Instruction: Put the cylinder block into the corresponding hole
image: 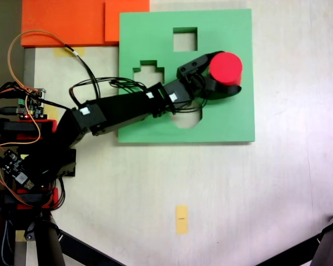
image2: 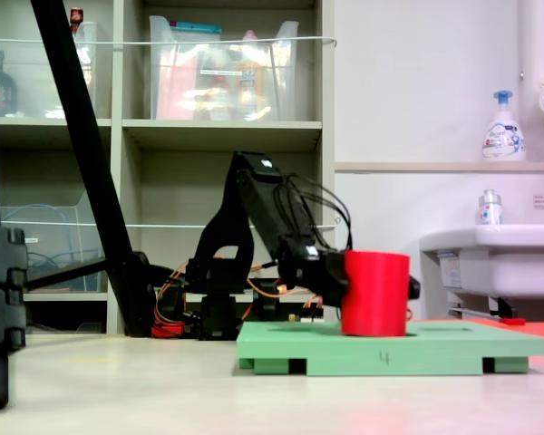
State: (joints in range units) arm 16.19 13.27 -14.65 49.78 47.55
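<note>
The gripper (image: 226, 77) is clamped around the cylinder block (image: 226, 68), which stands upright with its base low over the green board (image: 233, 119), close to the board's right edge as the top-down fixed view shows it. The corresponding hole (image: 187, 119) lies toward the board's bottom edge and leftward of the block, partly under the arm, so I judge the move must carry it that way.

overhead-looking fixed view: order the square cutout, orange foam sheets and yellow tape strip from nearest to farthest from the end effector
From the end effector, shut on the red cylinder:
1. Square cutout, up-left on the green board.
2. Yellow tape strip, low on the table, below the board.
3. Orange foam sheets, far top-left corner.
</note>
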